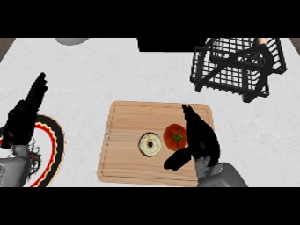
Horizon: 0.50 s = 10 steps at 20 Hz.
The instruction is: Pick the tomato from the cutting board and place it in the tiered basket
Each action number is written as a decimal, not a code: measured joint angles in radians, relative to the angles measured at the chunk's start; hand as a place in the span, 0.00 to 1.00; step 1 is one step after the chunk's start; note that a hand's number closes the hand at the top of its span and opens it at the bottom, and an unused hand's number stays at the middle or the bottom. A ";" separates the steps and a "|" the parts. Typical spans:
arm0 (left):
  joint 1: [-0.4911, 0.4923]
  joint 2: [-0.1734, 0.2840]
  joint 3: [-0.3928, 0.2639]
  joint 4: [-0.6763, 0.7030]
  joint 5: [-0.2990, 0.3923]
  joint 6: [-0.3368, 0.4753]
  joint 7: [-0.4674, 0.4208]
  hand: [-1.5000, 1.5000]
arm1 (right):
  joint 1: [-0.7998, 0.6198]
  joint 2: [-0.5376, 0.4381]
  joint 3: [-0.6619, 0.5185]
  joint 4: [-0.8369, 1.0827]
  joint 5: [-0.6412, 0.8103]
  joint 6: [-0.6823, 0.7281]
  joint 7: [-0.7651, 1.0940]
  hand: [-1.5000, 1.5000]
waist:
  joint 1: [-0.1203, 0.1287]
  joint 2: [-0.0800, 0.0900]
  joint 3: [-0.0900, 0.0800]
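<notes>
While right hand (201, 140) spreads open against tomato (175, 136), on cutting board (133, 123), nothing gripped

You see a red tomato (175, 136) on the tan wooden cutting board (133, 127), a black wire tiered basket (238, 67), white marbled counter (113, 74).

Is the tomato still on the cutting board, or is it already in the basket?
On the board. The tomato lies on the cutting board, beside the right hand, whose fingers are straight. The tiered basket stands apart, farther back.
</notes>
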 measured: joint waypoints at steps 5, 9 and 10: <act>-0.001 -0.018 -0.001 0.001 -0.016 -0.001 0.000 0.50 | -0.040 0.001 0.020 0.075 -0.049 -0.032 -0.004 0.00 | 0.001 0.000 0.000; 0.013 -0.037 -0.015 -0.037 -0.035 0.008 0.030 0.50 | -0.042 0.001 0.032 0.098 -0.090 -0.022 -0.012 1.00 | 0.002 0.000 0.000; 0.020 -0.038 -0.015 -0.034 -0.035 0.007 0.019 0.50 | -0.042 0.001 0.039 0.115 -0.099 -0.010 -0.036 1.00 | 0.002 0.000 0.000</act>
